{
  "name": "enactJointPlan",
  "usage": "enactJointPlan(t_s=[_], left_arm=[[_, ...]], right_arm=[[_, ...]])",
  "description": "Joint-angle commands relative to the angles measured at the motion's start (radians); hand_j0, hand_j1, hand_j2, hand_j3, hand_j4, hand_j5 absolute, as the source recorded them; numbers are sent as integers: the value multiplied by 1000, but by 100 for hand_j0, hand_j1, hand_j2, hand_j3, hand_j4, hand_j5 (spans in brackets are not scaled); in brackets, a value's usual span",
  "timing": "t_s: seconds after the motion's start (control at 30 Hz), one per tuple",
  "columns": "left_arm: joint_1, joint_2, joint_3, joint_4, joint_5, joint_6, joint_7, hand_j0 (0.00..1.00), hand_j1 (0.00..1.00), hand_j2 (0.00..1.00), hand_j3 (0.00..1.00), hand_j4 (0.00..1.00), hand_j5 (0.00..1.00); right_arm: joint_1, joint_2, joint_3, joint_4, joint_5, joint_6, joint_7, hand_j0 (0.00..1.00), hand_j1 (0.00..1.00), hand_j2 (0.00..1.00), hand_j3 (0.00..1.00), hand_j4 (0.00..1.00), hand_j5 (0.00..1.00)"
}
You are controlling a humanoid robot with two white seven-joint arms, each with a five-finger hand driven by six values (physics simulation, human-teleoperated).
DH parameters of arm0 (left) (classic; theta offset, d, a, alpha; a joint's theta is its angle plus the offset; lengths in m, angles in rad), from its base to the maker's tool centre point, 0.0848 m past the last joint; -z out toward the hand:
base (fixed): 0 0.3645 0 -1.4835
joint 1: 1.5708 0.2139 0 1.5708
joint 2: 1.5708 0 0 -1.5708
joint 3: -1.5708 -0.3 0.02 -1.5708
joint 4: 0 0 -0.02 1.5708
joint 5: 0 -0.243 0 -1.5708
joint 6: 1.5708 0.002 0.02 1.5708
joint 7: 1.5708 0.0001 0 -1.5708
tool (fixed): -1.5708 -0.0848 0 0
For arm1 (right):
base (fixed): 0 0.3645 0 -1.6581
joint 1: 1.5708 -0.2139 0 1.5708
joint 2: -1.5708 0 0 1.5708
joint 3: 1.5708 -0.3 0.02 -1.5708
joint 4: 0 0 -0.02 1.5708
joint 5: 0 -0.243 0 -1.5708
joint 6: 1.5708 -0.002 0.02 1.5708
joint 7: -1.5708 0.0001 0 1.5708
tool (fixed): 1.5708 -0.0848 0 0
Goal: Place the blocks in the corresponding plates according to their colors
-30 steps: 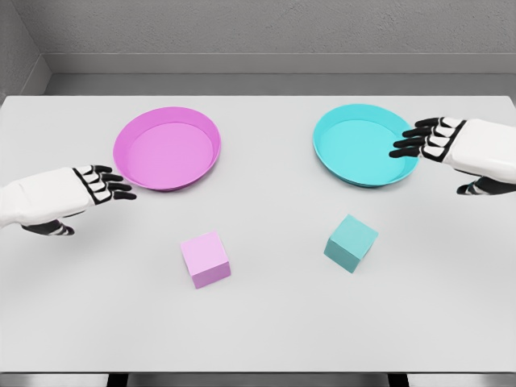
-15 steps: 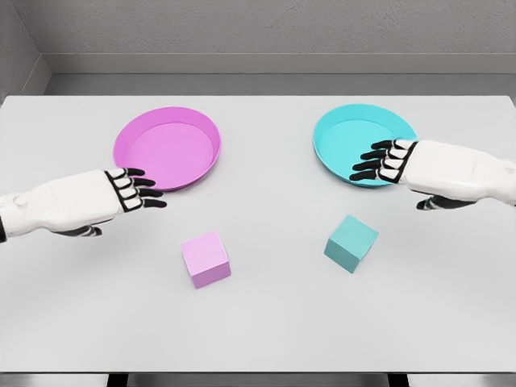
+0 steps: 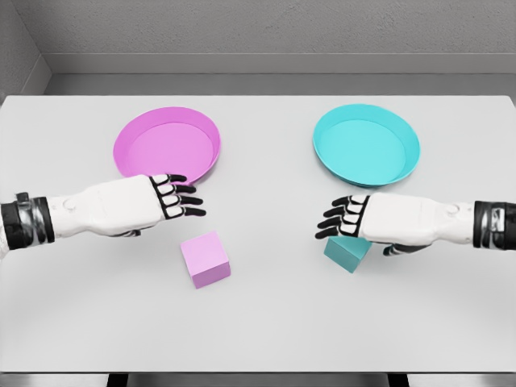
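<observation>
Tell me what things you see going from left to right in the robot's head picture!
left hand → pink plate → pink block → right hand → teal block → teal plate

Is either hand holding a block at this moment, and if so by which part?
Nothing is held. The left hand is open behind the pink block; the right hand is open over the teal block.

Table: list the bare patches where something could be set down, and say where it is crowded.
Free: the table's near strip in front of the pink block and teal block; the middle lane between the pink plate and teal plate. Crowded: around each block, where the left hand and right hand reach in.
</observation>
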Motion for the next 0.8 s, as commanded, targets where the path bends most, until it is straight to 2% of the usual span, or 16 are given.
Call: enactJointPlan(t_s=[0.0, 0.13, 0.57, 0.77], left_arm=[[0, -15, -29, 0, -12, 1, 0, 100, 100, 100, 100, 100, 100], [-15, -24, -58, 0, -12, 1, 0, 100, 100, 100, 100, 100, 100], [-45, -65, -95, 1, -10, 1, 0, 100, 100, 100, 100, 100, 100], [-63, -88, -122, 1, -10, 1, 0, 100, 100, 100, 100, 100, 100]], right_arm=[[0, 14, 5, 1, 7, 1, 0, 100, 100, 100, 100, 100, 100], [-11, 34, 6, 8, 20, 1, 16, 100, 100, 100, 100, 100, 100], [-69, 32, 83, 47, 21, 1, 81, 100, 100, 100, 100, 100, 100], [-83, 54, 84, 51, 21, 1, 102, 100, 100, 100, 100, 100, 100]])
